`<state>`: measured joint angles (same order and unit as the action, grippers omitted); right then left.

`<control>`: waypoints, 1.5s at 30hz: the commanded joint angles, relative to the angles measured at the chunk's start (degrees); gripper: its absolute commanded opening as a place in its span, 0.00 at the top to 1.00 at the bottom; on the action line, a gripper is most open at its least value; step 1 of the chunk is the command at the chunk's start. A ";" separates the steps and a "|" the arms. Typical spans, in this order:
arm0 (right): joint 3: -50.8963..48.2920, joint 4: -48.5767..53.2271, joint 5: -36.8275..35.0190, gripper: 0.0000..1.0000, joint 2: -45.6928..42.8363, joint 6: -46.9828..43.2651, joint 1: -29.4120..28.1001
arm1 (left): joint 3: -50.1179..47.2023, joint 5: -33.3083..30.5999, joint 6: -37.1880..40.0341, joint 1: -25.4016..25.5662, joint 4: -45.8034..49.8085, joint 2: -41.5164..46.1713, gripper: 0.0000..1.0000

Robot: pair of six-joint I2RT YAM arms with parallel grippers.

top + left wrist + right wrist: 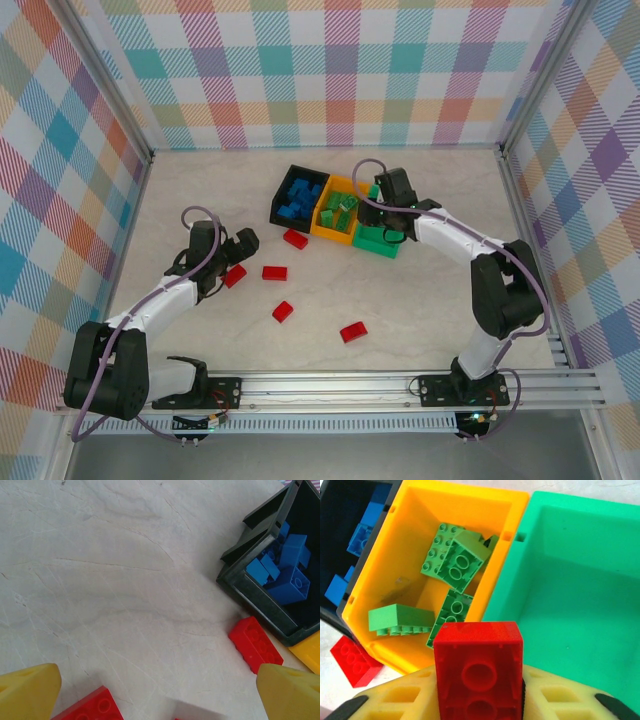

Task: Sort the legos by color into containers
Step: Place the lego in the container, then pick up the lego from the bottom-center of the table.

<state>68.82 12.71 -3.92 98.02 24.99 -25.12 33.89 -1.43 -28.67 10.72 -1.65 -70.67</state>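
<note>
This is a robotics lab test cell: a pale marble-patterned tabletop [420, 300] boxed in by pastel plaid fabric walls [340, 80] on bare aluminium posts [120, 105], with two white-and-black robot arms [160, 305] [450, 235] bolted to a slotted aluminium rail [340, 385] at its near edge.

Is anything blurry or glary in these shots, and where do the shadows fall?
Top external: even, soft light, only faint shadows on the table. Left wrist: surface sharp, yellow fingertips blurred at the bottom corners. Right wrist: red brick looms close yet sharp; no glare.
</note>
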 commanded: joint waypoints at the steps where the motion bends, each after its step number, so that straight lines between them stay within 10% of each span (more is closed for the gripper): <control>1: -2.30 -1.68 -0.33 0.50 -1.07 -0.09 0.23 | 0.36 0.37 1.15 -0.79 -0.37 -0.68 0.00; 10: -12.03 -0.04 3.16 0.33 -12.77 -2.18 -2.02 | 0.39 0.85 0.89 -0.79 -0.63 -1.37 0.00; 24: -29.89 21.96 2.07 0.25 -30.38 11.84 -27.36 | 0.30 2.65 0.15 -0.77 -1.92 -3.02 0.00; 45: -19.41 25.56 -9.39 0.12 -10.32 14.39 -41.76 | 0.74 1.94 0.54 -0.76 -1.34 -3.59 0.00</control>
<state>47.81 35.70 -10.39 86.76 38.79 -66.48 33.89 0.45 -28.71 10.72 -2.11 -74.30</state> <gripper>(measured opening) 0.884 0.996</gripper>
